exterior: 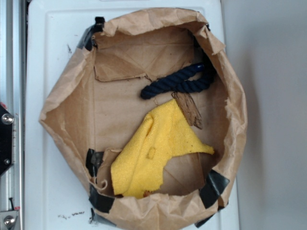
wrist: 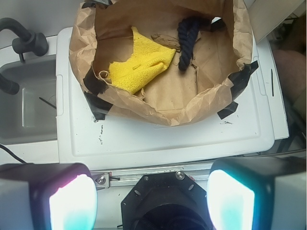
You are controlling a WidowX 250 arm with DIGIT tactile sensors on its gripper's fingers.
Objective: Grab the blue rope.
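Note:
The blue rope (exterior: 178, 82) is a dark navy twisted loop lying inside a brown paper bag (exterior: 67, 96) near its upper right wall. In the wrist view the blue rope (wrist: 186, 40) lies at the far side of the bag (wrist: 192, 103), right of the cloth. My gripper (wrist: 151, 201) is open, its two glowing pads (wrist: 72, 203) wide apart at the bottom of the wrist view, high above the robot base and well short of the bag. Nothing is between the jaws. The gripper does not show in the exterior view.
A yellow cloth (exterior: 156, 148) lies in the bag below the rope, with a small brown wood piece (exterior: 189, 110) between them. Black tape (exterior: 213, 188) holds the bag's rim. The bag sits on a white board (wrist: 168, 139). A sink with a dark faucet (wrist: 24, 43) is at the left.

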